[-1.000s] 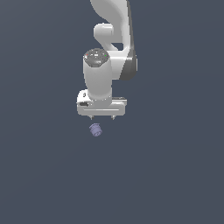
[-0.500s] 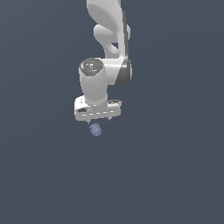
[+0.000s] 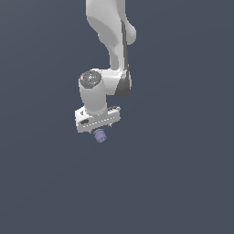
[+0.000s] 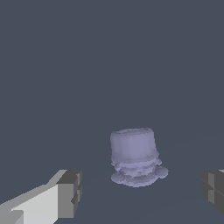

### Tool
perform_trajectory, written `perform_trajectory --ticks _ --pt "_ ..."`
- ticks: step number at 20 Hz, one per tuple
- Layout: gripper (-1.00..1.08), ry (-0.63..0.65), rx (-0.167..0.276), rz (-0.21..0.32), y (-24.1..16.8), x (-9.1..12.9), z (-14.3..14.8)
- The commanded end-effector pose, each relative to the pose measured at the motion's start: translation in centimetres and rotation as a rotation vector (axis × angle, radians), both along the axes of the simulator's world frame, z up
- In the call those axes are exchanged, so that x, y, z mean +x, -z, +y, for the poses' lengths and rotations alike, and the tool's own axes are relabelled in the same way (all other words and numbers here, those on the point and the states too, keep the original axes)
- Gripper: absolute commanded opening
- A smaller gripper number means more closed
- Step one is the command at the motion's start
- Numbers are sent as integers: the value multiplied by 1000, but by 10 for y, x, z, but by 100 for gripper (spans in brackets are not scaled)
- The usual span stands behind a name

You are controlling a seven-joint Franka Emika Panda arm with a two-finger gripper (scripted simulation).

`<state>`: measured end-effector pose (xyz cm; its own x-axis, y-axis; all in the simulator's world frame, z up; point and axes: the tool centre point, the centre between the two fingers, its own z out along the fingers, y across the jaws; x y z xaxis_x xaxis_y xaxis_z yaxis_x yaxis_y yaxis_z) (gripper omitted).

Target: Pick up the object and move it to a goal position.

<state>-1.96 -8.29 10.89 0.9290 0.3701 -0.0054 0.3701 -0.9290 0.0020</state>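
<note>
The object [image 3: 99, 135] is a tiny lavender-purple ridged cylinder lying on the dark grey floor. In the exterior view my white gripper [image 3: 97, 130] hangs right over it and hides part of it. In the wrist view the object [image 4: 134, 156] sits between my two fingers, one fingertip [image 4: 70, 194] on one side and the other fingertip [image 4: 214, 189] on the far side, both well apart from it. The gripper [image 4: 142, 192] is open and holds nothing.
A flat dark grey floor [image 3: 183, 183] fills both views. The white arm [image 3: 112, 41] rises from the gripper toward the top of the exterior view.
The arm has come down and shifted slightly toward the exterior view's left, so the gripper now stands right over the object. The object has not moved.
</note>
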Motion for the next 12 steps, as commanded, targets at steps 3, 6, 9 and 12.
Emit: perform_trajectory --ticks 3,6,9,12 --pt "100 -69 2 -2 11 -3 -6" --pt "100 -99 3 -3 16 -4 -9" --pt "100 -119 4 -4 19 -5 -10" --pt "100 -128 4 -4 20 -5 -11"
